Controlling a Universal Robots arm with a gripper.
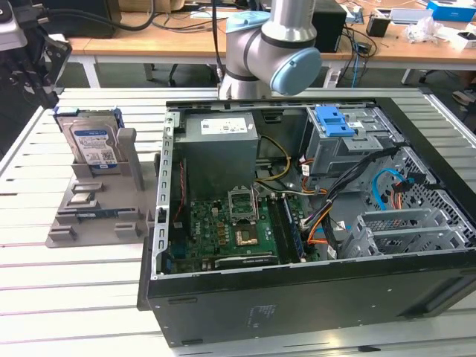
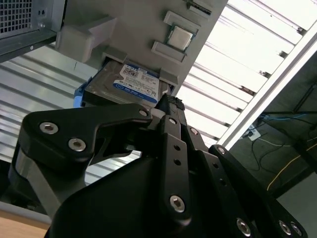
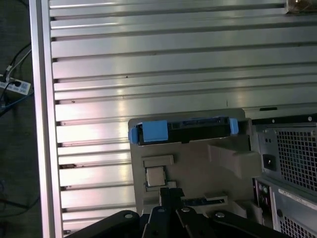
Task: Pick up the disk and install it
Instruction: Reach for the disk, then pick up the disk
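The disk (image 1: pixel 91 145) stands on edge in a grey plastic holder (image 1: pixel 97 219) on the slatted table, to the exterior view's left of the open computer case (image 1: pixel 297 305). Its blue-and-white label faces the exterior camera, and blue rails frame it. In the second wrist view the disk (image 2: pixel 131 84) lies just beyond my black gripper (image 2: pixel 171 102), which is shut and holds nothing. In the first wrist view the disk's top edge (image 3: pixel 198 124) and a blue rail (image 3: pixel 153 131) sit past the gripper (image 3: pixel 168 192), apart from it.
Inside the case are a grey drive cage with a blue latch (image 1: pixel 338 123), a big grey power-supply box (image 1: pixel 219 141), the motherboard (image 1: pixel 234 230) and loose cables. The holder also carries a small square chip (image 3: pixel 155 176). The arm's base (image 1: pixel 260 44) stands behind the case.
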